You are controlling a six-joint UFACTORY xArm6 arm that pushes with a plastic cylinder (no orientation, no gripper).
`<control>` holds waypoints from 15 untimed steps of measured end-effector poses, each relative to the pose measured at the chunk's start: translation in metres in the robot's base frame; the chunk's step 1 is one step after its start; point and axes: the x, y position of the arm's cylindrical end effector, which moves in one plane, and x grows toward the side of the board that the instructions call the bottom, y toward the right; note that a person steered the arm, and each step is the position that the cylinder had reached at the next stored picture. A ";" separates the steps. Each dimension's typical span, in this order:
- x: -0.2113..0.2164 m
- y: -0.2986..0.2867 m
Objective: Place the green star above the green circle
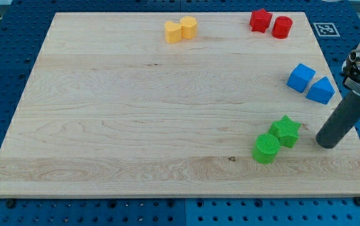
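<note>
The pale wooden desk (136,113) carried eight blocks. Two yellow blocks (181,29) touched near the view's top. A red star (260,20) sat just beside a red cylinder (281,27) at top right. A blue cube (301,77) and a blue wedge-like block (321,90) lay at right. The green star (286,130) touched the green circle (267,148), lying up and to its right.

Straight dark grey rod, matte, cylindrical; my tip (327,144) blunt, flat-ended. Silver-grey metallic collar above rod.
</note>
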 end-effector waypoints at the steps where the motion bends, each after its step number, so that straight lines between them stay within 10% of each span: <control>1: 0.000 -0.011; 15: -0.019 -0.064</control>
